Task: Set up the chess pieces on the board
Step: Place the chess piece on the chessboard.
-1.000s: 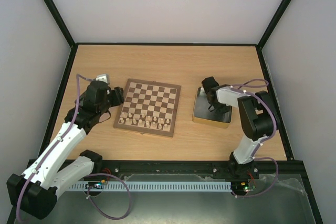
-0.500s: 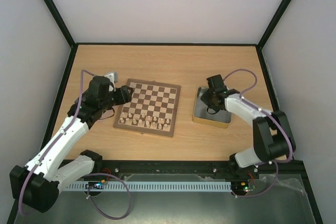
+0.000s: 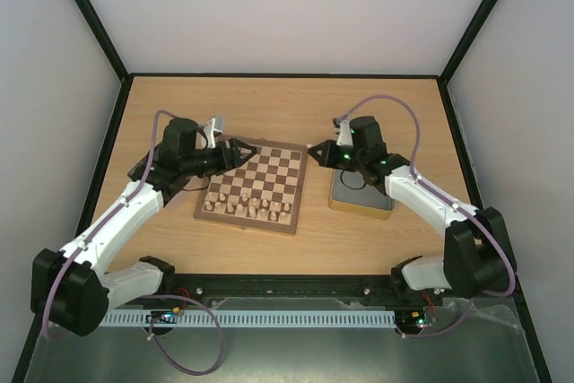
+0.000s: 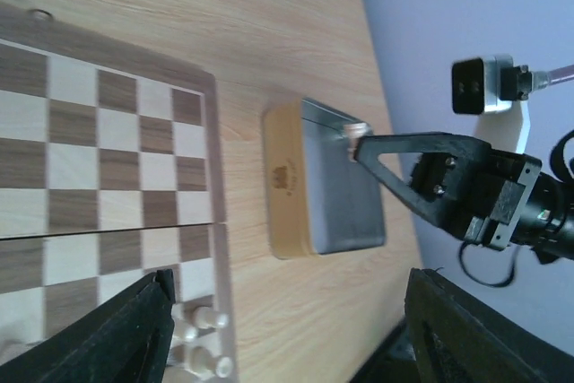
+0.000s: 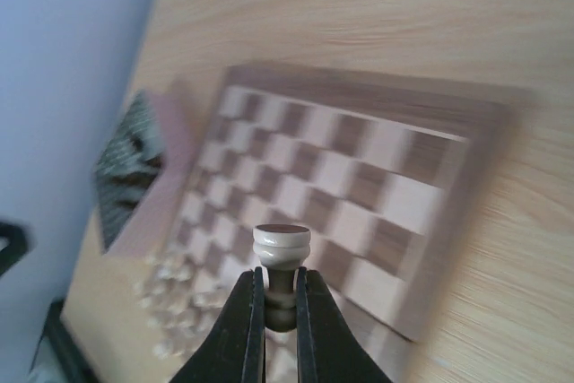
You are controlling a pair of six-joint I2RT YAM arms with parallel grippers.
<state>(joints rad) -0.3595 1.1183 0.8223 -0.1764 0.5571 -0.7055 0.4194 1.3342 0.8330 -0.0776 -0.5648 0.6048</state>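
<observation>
The light wooden table (image 3: 296, 105) fills the floor of the cell, and 2 white-and-black arms reach over it from the near edge, the left arm (image 3: 126, 213) and the right arm (image 3: 421, 199). The board (image 3: 260, 172), 8 by 8 cream and brown squares inside a mid-brown border, lies flat at the table's centre. To its right, apart from it, sits a gold square tin (image 3: 359, 207) with a grey inside. The left wrist view shows a dark emblem (image 4: 285, 177) stamped on the tin's wooden-coloured side. It is too small to read, and no other writing is legible.

The left gripper (image 3: 242, 150) hangs over the board's far left corner. Its 2 black fingers (image 4: 126, 334) stand wide apart at the bottom of its own camera view, with nothing between them. The right gripper (image 3: 316, 151) is by the board's far right corner, between the board and the tin. Whether it is over the border or over the table beside it cannot be told.

The pale chess pieces (image 3: 242, 208) stand in a cluster along the board's near edge, too small to count. The far squares are bare. One more pale piece (image 5: 281, 244), round-headed like a pawn, points out lengthwise from the right gripper, whose fingers (image 5: 247, 311) are clamped on its stem, holding it above the surface.
</observation>
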